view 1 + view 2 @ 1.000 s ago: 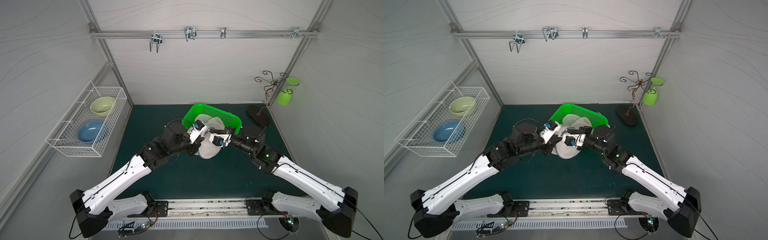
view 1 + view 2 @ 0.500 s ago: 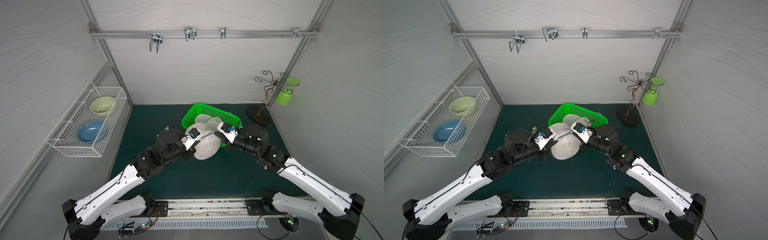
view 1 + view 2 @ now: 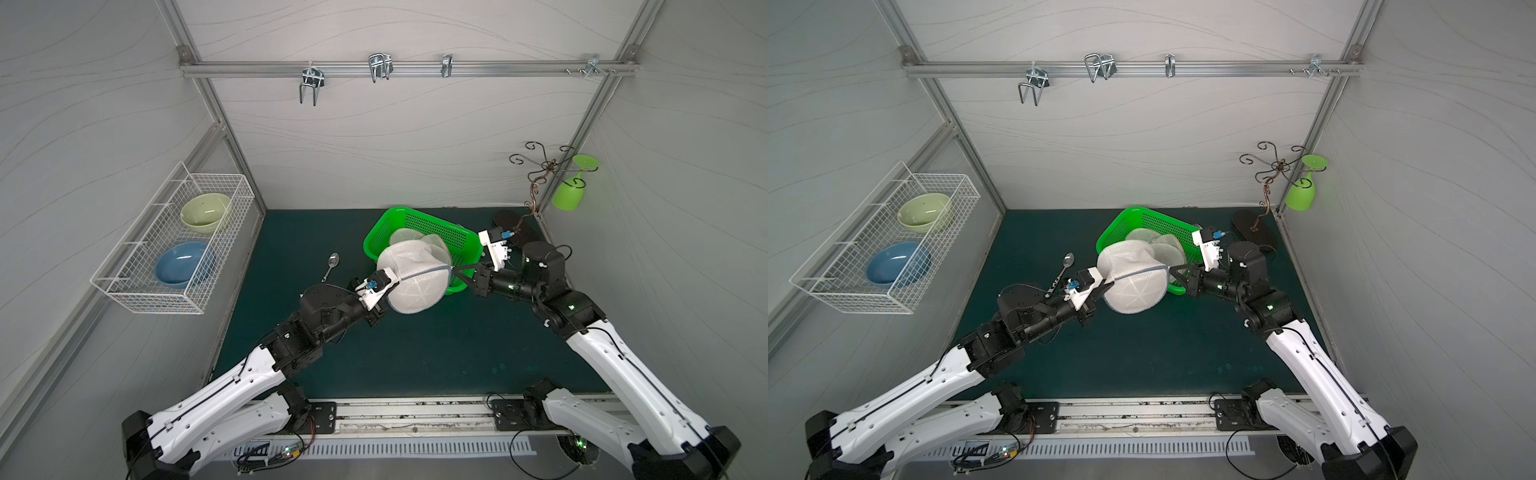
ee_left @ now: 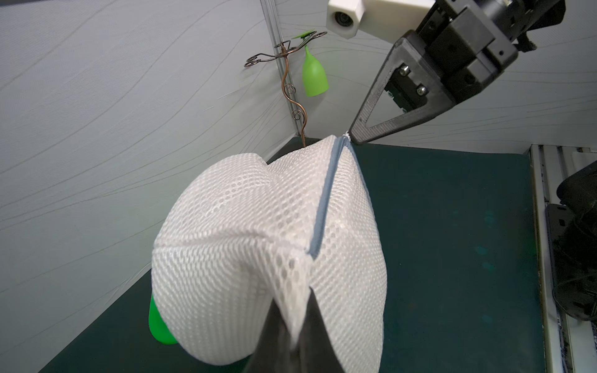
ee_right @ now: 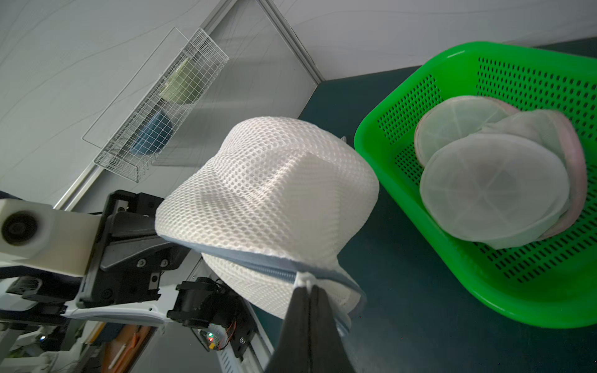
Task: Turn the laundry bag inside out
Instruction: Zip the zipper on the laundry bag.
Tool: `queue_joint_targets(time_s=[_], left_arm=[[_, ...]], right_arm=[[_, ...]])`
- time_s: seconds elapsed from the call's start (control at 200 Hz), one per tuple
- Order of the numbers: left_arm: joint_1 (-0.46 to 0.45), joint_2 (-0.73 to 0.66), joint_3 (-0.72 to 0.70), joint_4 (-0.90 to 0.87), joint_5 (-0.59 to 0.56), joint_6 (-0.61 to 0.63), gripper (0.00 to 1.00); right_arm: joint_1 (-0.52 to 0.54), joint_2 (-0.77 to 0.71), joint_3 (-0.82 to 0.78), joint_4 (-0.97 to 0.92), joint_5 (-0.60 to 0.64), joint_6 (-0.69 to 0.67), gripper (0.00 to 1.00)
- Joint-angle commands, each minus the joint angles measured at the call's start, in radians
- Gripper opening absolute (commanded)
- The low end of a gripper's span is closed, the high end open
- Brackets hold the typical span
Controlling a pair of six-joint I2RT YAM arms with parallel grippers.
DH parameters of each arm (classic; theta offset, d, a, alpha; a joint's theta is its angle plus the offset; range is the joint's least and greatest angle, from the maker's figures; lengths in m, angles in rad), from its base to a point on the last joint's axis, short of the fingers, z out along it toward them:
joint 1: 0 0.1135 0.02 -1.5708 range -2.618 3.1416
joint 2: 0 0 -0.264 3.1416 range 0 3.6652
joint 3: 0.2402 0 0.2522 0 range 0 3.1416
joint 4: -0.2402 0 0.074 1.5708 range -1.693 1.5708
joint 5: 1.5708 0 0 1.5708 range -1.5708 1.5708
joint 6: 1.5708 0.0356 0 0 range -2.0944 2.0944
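Laundry bag (image 3: 413, 286) hangs taut in mid-air (white mesh). Left gripper (image 4: 292, 310) pinches its fabric; right gripper (image 5: 307, 290) clamps its zipper end.

The white mesh laundry bag (image 3: 411, 282) is hanging over the dark green table mat (image 3: 415, 353), the left gripper (image 4: 292, 310) pinching its left end and the right gripper (image 5: 308, 290) its right end. The green perforated plastic basket (image 3: 432, 226) is sitting just behind it, holding flat round mesh pouches (image 5: 491, 193). The metal spoon (image 3: 331, 264) is lying left of the basket, the white wire wall rack (image 3: 145, 297) further left.
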Motion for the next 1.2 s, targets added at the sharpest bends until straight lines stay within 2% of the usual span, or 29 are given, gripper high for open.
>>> queue_joint_targets(time_s=[0.0, 0.08, 0.13, 0.225, 0.325, 0.61, 0.805, 1.035, 1.195], left_arm=[[0.003, 0.008, 0.043, -0.002, -0.013, -0.016, 0.19], [0.003, 0.028, 0.056, -0.08, -0.019, -0.04, 0.44], [0.002, 0.03, 0.059, -0.117, -0.026, -0.055, 0.55], [0.004, 0.038, 0.069, -0.194, -0.021, -0.083, 0.67], [0.003, 0.079, 0.109, -0.276, 0.016, -0.098, 0.71], [0.004, 0.185, 0.239, -0.207, 0.185, -0.154, 0.72], [0.003, 0.281, 0.343, -0.281, 0.209, -0.132, 0.66], [0.002, 0.335, 0.385, -0.336, 0.297, -0.139, 0.6], [0.002, 0.343, 0.388, -0.334, 0.29, -0.128, 0.54]], right_arm=[[-0.019, 0.002, 0.046, 0.023, -0.029, 0.072, 0.0], [-0.015, 0.019, 0.102, -0.009, -0.032, -0.006, 0.0], [-0.007, 0.03, 0.127, -0.043, -0.019, -0.067, 0.0], [0.004, 0.05, 0.155, -0.103, 0.025, -0.153, 0.0], [0.014, 0.069, 0.16, -0.141, 0.068, -0.219, 0.0], [0.072, 0.119, 0.153, -0.227, 0.122, -0.394, 0.0], [0.152, 0.154, 0.182, -0.24, 0.106, -0.456, 0.0], [0.179, 0.157, 0.203, -0.216, 0.113, -0.399, 0.0], [0.189, 0.155, 0.22, -0.208, 0.069, -0.378, 0.0]])
